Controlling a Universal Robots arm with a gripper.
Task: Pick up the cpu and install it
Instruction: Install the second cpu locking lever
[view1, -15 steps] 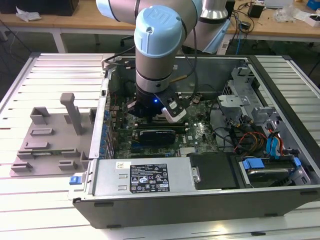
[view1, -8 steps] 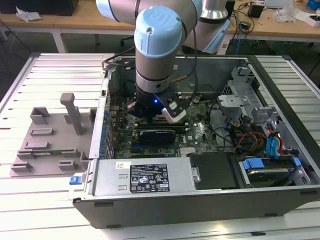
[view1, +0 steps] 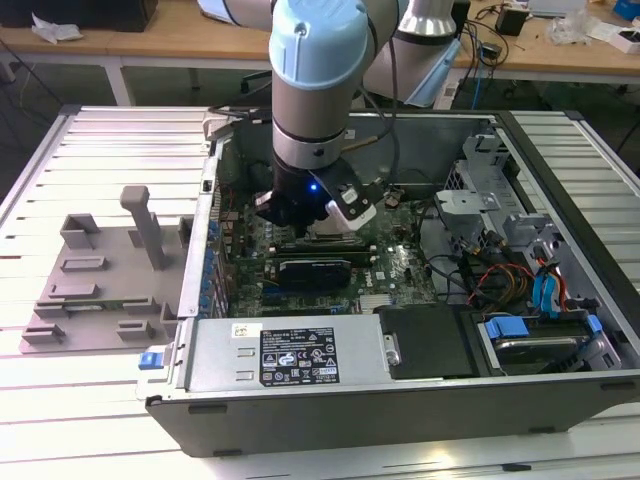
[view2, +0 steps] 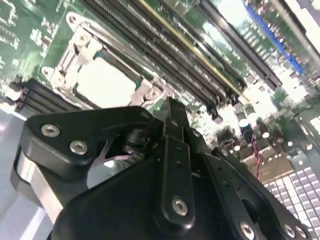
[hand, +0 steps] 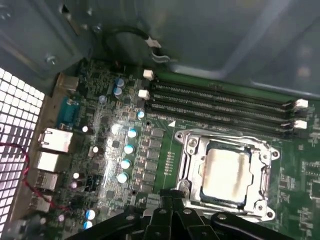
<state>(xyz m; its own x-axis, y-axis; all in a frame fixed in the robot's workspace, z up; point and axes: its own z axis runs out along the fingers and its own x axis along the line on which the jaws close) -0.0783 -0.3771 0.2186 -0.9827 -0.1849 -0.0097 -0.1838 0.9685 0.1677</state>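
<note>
You have an open case (view1: 420, 400) lying on a slatted metal table (view1: 120, 140), with wooden benches behind and a grey tray (view1: 100, 280) at its 9 o'clock in the exterior view. The cpu (hand: 226, 171) is a pale silver square, seated flat inside the socket frame (hand: 190, 150) on the board (hand: 150, 145). The arm reaches straight down into the case; the gripper (view2: 170, 112) hangs just above the cpu, holding nothing, its fingers shut.
</note>
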